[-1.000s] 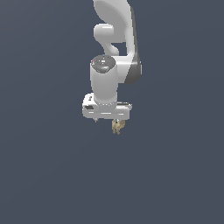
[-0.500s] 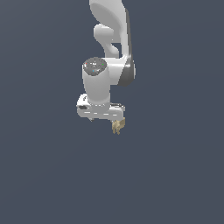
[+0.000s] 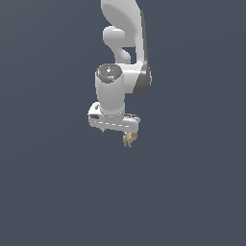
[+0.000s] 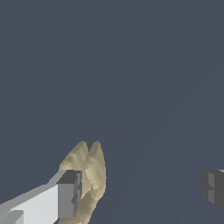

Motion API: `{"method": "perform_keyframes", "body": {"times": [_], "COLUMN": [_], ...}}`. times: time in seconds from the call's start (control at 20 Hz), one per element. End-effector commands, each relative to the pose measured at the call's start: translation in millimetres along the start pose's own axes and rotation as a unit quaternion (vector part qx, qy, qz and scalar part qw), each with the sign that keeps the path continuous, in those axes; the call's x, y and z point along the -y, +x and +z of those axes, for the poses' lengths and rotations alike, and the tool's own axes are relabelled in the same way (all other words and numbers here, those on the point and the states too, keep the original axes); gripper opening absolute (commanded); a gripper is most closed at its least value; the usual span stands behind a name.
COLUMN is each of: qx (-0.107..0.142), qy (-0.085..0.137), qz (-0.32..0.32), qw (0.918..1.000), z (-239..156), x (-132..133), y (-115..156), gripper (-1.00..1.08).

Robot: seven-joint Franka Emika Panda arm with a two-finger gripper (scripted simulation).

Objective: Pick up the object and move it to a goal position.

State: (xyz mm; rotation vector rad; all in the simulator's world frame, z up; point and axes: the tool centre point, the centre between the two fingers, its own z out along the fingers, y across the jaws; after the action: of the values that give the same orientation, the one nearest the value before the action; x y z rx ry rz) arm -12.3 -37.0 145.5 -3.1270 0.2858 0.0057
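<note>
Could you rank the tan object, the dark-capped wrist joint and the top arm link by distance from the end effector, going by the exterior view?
1. Tan object: at the end effector, toward the exterior view's right.
2. Dark-capped wrist joint: directly above.
3. Top arm link: highest, at the picture's upper edge.

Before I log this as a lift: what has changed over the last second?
The gripper and wrist slid slightly toward the exterior view's left, then partway back. The object kept its place in the exterior view, beside one finger. The jaws stand wide apart now, and no grasp or release shows.
</note>
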Motion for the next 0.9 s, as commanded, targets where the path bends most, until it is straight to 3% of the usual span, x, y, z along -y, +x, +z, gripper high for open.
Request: {"method": "perform_keyframes", "body": {"times": [0.0,0.35,0.85], "qx": [0.000,-0.001,-0.002], "qy": [0.000,0.000,0.000], "qz": [0.015,0.076,0.163], "qw": [0.9999,0.9971,0.9866], "z": [1.7,8.5,17.8], "x": [5.1,24.3,49.7], "y": [-3.5,-17.8,-40.0], "gripper": [1.00,1.00,1.00]}}
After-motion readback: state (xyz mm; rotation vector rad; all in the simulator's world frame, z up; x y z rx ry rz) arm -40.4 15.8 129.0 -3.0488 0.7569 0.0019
